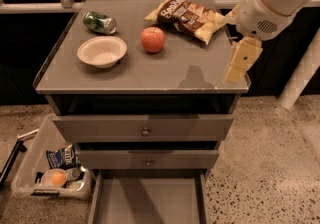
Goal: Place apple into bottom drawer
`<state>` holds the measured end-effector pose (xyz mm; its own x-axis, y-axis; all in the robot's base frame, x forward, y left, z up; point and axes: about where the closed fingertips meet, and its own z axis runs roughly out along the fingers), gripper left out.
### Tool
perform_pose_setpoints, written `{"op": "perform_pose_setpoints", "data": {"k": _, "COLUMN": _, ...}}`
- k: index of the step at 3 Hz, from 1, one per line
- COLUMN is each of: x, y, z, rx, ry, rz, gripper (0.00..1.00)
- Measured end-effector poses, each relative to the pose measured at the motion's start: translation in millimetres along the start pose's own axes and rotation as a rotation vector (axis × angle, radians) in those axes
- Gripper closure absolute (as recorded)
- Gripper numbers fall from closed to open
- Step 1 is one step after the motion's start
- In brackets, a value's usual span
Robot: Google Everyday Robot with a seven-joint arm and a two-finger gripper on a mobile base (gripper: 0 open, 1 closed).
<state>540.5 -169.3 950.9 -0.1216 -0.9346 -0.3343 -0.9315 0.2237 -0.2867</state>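
Note:
The red apple (153, 39) sits on the grey cabinet top (150, 70), right of the white bowl (102, 51) and left of the chip bag (187, 17). The bottom drawer (147, 200) is pulled out at the cabinet's foot and its floor is bare. My gripper (242, 61) hangs above the top's right front corner, well right of the apple, holding nothing.
A green can (99, 22) lies at the back left of the top. Two shut drawers with round knobs (145, 131) sit above the open one. A clear bin (50, 174) with a pale orange item and packets stands on the floor at the left.

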Motion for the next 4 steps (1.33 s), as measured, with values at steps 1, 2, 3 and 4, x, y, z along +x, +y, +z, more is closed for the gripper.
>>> {"op": "perform_pose_setpoints", "data": {"k": 1, "x": -27, "y": -31, "z": 27, "rx": 0.003, "ry": -0.066, "rz": -0.022, "gripper": 0.0}}
{"op": "perform_pose_setpoints", "data": {"k": 2, "x": -58, "y": -64, "z": 48, "rx": 0.009, "ry": -0.14, "rz": -0.072, "gripper": 0.0}}
{"op": "perform_pose_setpoints", "data": {"k": 3, "x": -79, "y": -95, "z": 64, "rx": 0.004, "ry": -0.208, "rz": -0.096, "gripper": 0.0}}
{"op": "perform_pose_setpoints", "data": {"k": 4, "x": -96, "y": -121, "z": 79, "rx": -0.004, "ry": -0.264, "rz": -0.095, "gripper": 0.0}}
